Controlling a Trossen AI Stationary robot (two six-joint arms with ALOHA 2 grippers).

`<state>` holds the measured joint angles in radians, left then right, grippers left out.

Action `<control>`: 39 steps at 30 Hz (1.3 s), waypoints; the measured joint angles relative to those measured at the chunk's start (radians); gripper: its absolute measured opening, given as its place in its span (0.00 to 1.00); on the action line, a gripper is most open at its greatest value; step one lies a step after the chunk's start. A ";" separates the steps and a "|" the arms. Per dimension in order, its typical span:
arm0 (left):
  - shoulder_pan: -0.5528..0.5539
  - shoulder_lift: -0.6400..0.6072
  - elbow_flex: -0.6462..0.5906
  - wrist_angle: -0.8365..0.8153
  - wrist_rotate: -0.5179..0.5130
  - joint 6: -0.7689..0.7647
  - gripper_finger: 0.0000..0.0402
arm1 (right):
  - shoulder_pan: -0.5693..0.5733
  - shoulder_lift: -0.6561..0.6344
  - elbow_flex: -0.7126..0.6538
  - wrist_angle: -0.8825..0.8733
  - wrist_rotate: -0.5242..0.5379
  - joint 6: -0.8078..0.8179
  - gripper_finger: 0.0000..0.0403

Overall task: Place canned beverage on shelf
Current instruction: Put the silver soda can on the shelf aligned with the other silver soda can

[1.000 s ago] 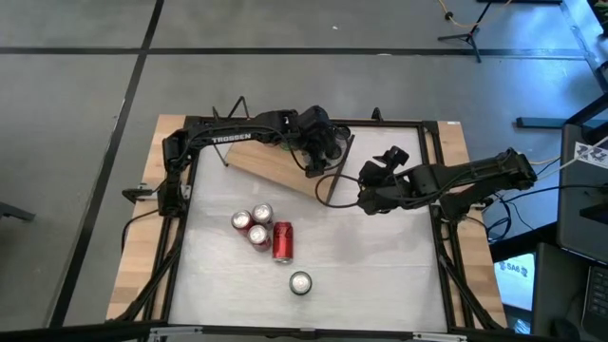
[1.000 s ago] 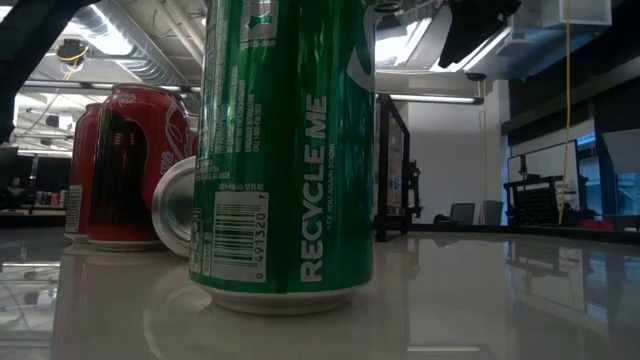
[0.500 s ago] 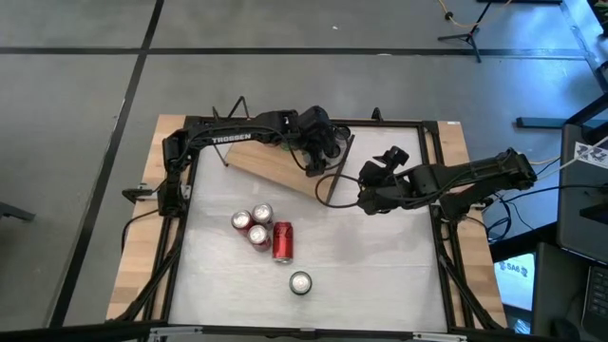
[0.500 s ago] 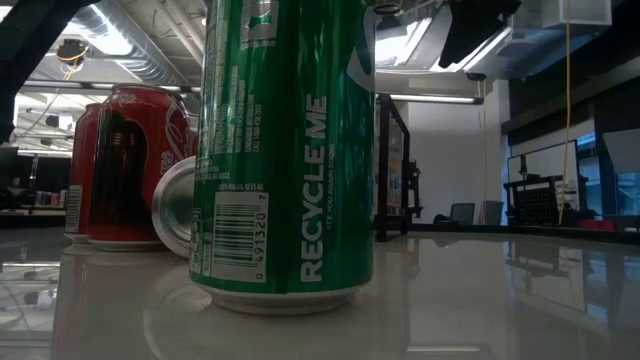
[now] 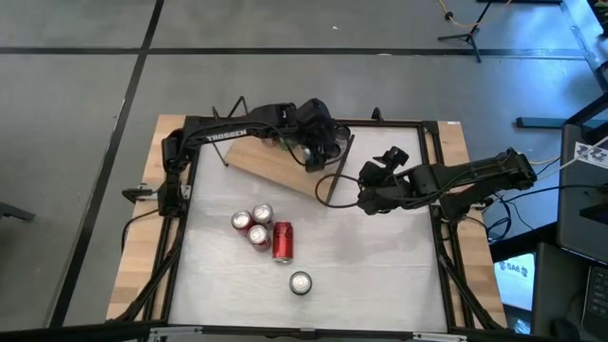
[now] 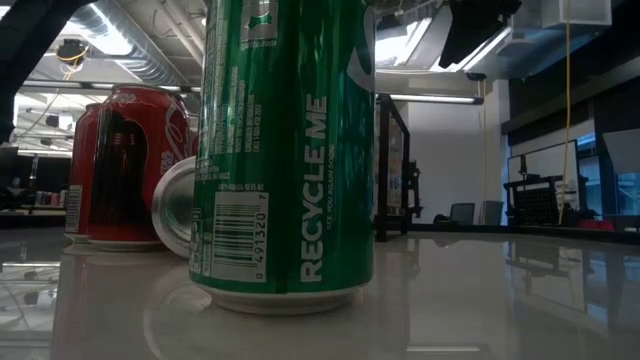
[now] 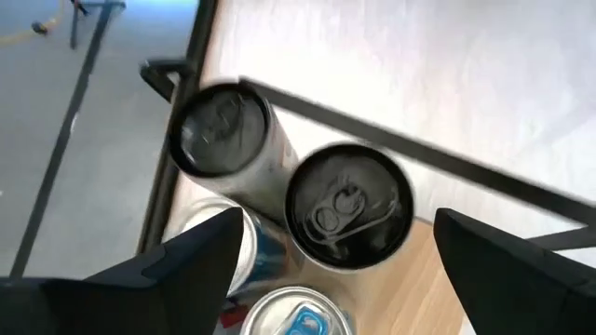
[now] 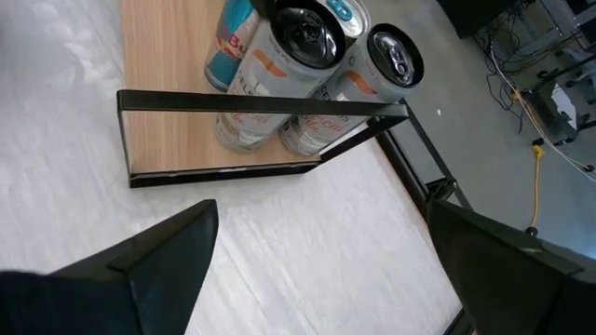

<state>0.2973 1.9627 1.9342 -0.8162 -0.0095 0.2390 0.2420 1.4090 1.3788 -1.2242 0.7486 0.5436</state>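
Shelf: a light-brown wooden board with black wire supports, lying at an angle across the far part of the bench; its far end carries a group of upright cans, seen in the right wrist view as two silver cans with dark tops and a blue-and-silver can behind them.

Left gripper: positioned directly above that group at the shelf's far end; its fingers stand wide apart; in the left wrist view they flank a dark-topped can without touching it; nothing is held.

Right gripper: hovering over the bench just beside the shelf's near-right corner; its fingers are spread wide and hold nothing; the wire frame of the shelf lies in front of them.

Bench stock, high view: three upright cans clustered together, left of centre; a red can lying on its side and touching that cluster; a single green can upright, apart from the rest, nearer the front edge. Low view: the green can fills the foreground, marked "RECYCLE ME"; an upright red can and the end of the lying can stand behind it.
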 joint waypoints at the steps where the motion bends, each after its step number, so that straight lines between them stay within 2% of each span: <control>1: 0.000 -0.001 0.014 -0.013 0.000 0.000 0.85 | 0.000 0.000 0.000 0.000 0.000 0.000 0.95; 14: -0.028 -0.010 0.259 -0.419 -0.001 -0.023 0.85 | 0.000 0.000 0.000 0.006 -0.001 0.000 0.95; 17: -0.068 -0.034 0.263 -0.478 0.000 -0.030 0.85 | 0.000 0.000 0.000 0.017 -0.018 0.000 0.95; 24: -0.215 -0.102 0.260 -0.562 -0.018 -0.130 0.85 | 0.001 0.000 0.000 0.087 -0.130 -0.026 0.95; 34: -0.404 -0.131 0.259 -0.758 -0.219 -0.409 0.85 | 0.001 0.001 0.000 0.261 -0.313 -0.142 0.95; 39: -0.458 -0.133 0.207 -0.754 -0.253 -0.565 0.85 | 0.043 0.001 0.000 0.303 -0.295 -0.180 0.95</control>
<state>-0.1612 1.8294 2.1416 -1.5704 -0.2625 -0.3257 0.2853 1.4097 1.3788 -0.9215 0.4536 0.3639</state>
